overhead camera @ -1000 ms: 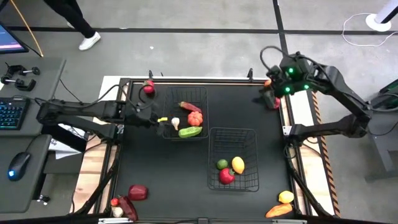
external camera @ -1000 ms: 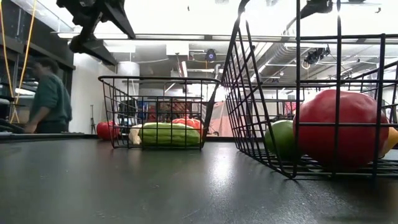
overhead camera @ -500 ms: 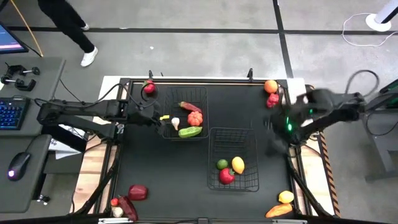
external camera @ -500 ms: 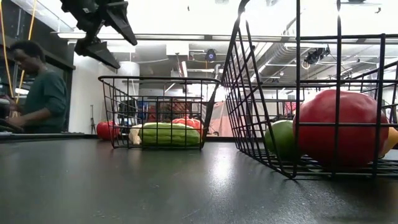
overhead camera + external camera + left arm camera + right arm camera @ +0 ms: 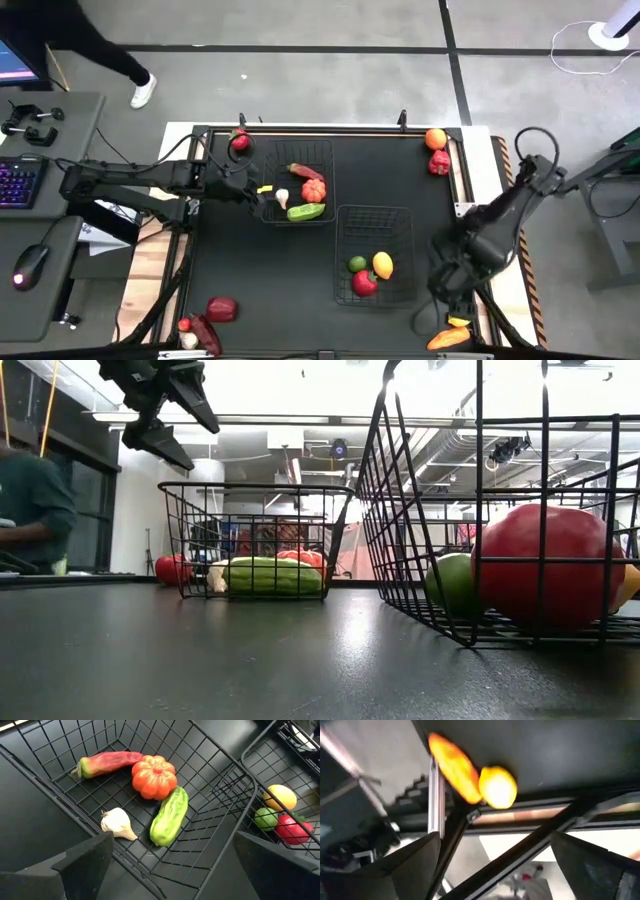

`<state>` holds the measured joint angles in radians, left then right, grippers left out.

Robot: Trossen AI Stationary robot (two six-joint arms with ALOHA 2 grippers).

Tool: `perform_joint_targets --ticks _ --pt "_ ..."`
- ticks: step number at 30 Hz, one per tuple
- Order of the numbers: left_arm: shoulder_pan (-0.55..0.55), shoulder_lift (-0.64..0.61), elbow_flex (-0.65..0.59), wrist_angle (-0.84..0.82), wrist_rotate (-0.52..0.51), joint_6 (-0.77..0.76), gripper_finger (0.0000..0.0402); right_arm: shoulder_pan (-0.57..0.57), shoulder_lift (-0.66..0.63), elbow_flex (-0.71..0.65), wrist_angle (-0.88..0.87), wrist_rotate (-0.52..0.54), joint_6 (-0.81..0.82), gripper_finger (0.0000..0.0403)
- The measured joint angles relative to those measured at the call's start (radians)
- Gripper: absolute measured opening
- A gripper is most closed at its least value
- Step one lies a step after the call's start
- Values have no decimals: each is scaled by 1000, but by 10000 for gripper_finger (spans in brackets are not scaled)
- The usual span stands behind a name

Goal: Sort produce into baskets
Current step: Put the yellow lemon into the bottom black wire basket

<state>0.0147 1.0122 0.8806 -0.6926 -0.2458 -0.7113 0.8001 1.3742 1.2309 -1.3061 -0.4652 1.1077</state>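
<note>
left tool [image 5: 262, 192] spread, at far basket [image 5: 322, 150] rim | far basket: pepper, pumpkin, garlic, cucumber [image 5: 306, 211] | near basket [image 5: 405, 215]: three pieces | right tool [image 5: 448, 300] spread, over yellow piece [image 5: 459, 318] at counter [image 5: 270, 270] corner, near edge rail

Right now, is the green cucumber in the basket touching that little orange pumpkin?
Touching. The left wrist view shows the cucumber with its upper end pressed against the pumpkin, no gap between them.

- You look straight down on the whole table [image 5: 250, 260] from above.
- You also look level across it, close to a basket [image 5: 480, 520].
- Both wrist cameras look down closely.
</note>
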Motion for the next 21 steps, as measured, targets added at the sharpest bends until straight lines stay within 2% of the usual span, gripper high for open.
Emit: perform_joint_targets --ticks 2,10,15,21 --pt "0 0 0 0 5 -1 400 17 -12 -65 60 -18 -1 373" --pt "0 0 0 0 27 -20 400 55 -22 -254 283 44 -142 373" --pt "0 0 0 0 26 -46 400 125 -22 -366 426 50 -131 373" --pt "0 0 0 1 26 -46 400 203 -22 -462 507 62 -114 373"
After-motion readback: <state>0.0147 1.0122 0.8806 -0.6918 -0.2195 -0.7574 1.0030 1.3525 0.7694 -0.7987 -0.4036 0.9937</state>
